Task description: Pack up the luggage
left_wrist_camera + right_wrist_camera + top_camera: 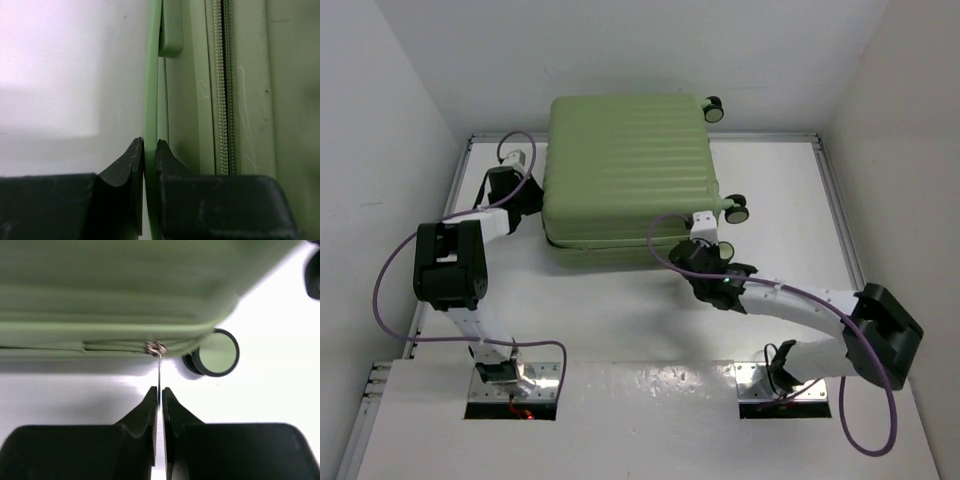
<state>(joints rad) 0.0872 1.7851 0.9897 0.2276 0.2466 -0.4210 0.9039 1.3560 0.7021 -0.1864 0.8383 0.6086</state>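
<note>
The luggage (625,175), a pale-green ribbed hard-shell suitcase, lies closed on the white table with its black caster wheels (734,208) to the right. My left gripper (525,192) is at its left side, shut on the green carry handle strap (151,100); the zipper (224,90) runs beside it. My right gripper (698,252) is at the suitcase's near right corner, shut on the thin metal zipper pull (159,372), which hangs from the slider (156,347) next to a wheel (215,353). The lining is hidden.
White walls close in the table (620,310) on the left, back and right. Purple cables (390,270) loop from both arms. The arm bases (510,378) sit at the near edge.
</note>
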